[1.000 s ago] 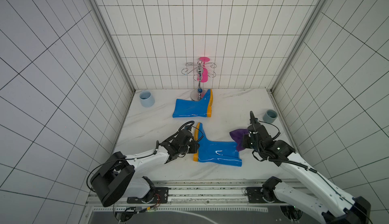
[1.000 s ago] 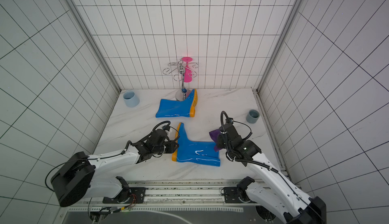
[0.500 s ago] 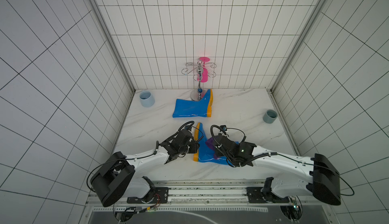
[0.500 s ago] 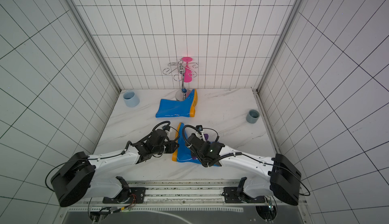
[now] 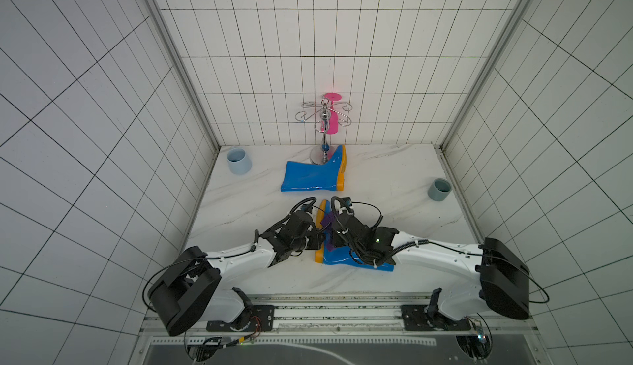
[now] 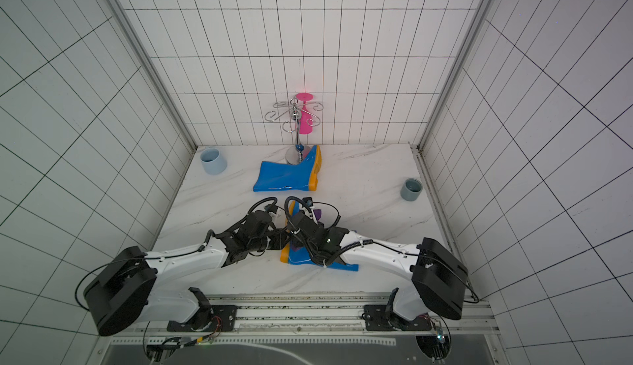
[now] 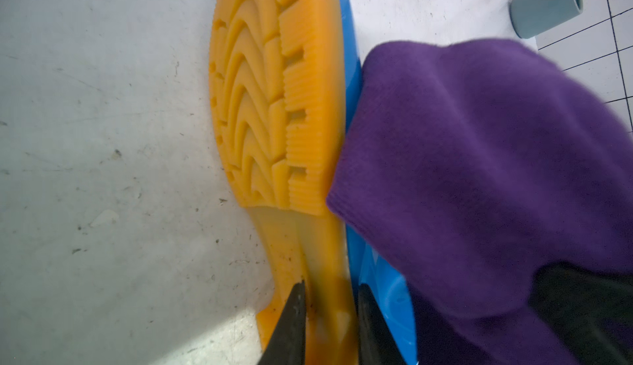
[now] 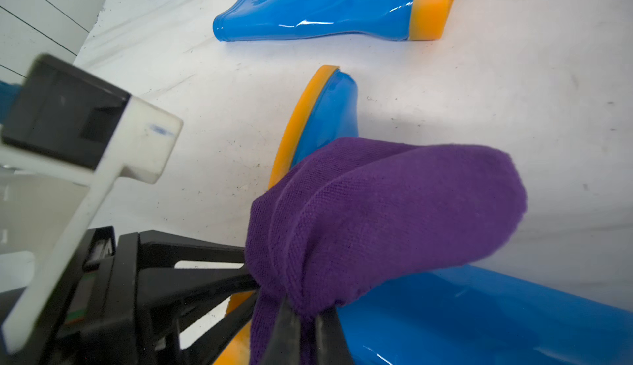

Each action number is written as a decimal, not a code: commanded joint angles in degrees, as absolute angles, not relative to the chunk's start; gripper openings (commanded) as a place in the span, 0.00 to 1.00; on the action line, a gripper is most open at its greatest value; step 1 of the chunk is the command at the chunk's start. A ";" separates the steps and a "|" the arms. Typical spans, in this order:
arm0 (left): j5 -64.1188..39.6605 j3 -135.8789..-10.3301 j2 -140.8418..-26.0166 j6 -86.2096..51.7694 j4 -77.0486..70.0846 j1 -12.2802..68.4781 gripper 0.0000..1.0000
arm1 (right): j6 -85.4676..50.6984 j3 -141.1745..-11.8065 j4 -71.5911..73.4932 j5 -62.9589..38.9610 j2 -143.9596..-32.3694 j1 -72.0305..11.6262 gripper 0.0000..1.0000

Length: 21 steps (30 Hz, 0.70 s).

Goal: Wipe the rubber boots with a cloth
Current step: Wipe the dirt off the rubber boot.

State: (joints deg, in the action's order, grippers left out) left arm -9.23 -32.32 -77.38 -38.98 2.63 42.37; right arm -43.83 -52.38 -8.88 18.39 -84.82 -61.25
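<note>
Behind the near rubber boot [image 5: 334,260], the other rubber boot [image 5: 310,176] and a chrome hook stand [image 5: 324,123] blocked the back middle. The left arm [image 5: 239,260] and right arm [image 5: 431,253] crowded its sole end. Bare marble tabletop [image 5: 394,171] lay open to its right, up to a grey cup [image 5: 439,190].

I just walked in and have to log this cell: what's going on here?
The left gripper has its jaws shut on the orange sole of the near boot, which lies on its side, apparently steadying it. The right gripper holds the purple cloth bunched over that boot's blue foot, mid-wipe by the look of it. The far boot lies untouched.
</note>
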 commanded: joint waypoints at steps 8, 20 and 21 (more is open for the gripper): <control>-11.95 -29.32 -81.63 -39.67 4.69 42.55 0.17 | -48.88 -46.65 -8.29 13.71 -86.15 -61.71 0.00; -13.17 -27.36 -82.88 -39.19 3.58 40.30 0.16 | -50.91 -37.40 -17.36 15.78 -78.22 -57.51 0.00; -13.31 -27.29 -82.94 -39.07 3.60 40.08 0.16 | -50.97 -36.89 -19.72 16.11 -77.04 -56.58 0.00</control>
State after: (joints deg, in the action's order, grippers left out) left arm -13.76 -30.61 -79.42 -39.00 -4.01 40.49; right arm -49.19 -40.58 -13.67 14.52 -79.33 -58.57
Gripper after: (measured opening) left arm 0.210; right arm 0.063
